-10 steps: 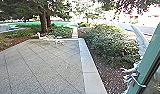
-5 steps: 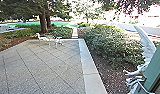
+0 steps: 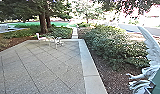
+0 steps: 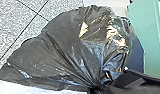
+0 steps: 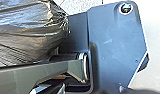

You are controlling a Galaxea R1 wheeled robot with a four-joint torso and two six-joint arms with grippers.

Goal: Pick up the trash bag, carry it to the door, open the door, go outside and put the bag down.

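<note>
1. The paved yard (image 3: pixel 43 65) takes up most of the ground ahead of you, a grey speckled surface crossed by slanting joint lines.
2. Beyond its far edge, on your left, a leafy tree (image 3: pixel 43 22) rises from planted ground, with a strip of bright green lawn (image 3: pixel 28 24) behind it.
3. On your right, dense green shrubs (image 3: pixel 111 45) grow from a bed of brown ground cover (image 3: pixel 101 65).
4. A pale curb (image 3: pixel 87 65) runs between that bed and the paving, and a narrow light path (image 3: pixel 75 32) leads away past its far end.
5. Close by on your right, a green panel (image 3: pixel 158 80) cuts into the lower corner of the head view; next to it stands a whitish, wing-like shape with ragged edges (image 3: pixel 152 47), too unclear for you to name.
6. Your trash bag (image 4: pixel 61 50) is black, shiny and full, and you have it at the left wrist, well creased, with its folds drawn together into a tight neck.
7. At the far end of the yard you have a white chair (image 3: pixel 41 37) and, near it, a small white table (image 3: pixel 57 43).
8. Your left gripper (image 4: pixel 97 89) is closed on the bag's gathered neck.
9. As for your right gripper, you cannot tell whether it is open or closed.
</note>
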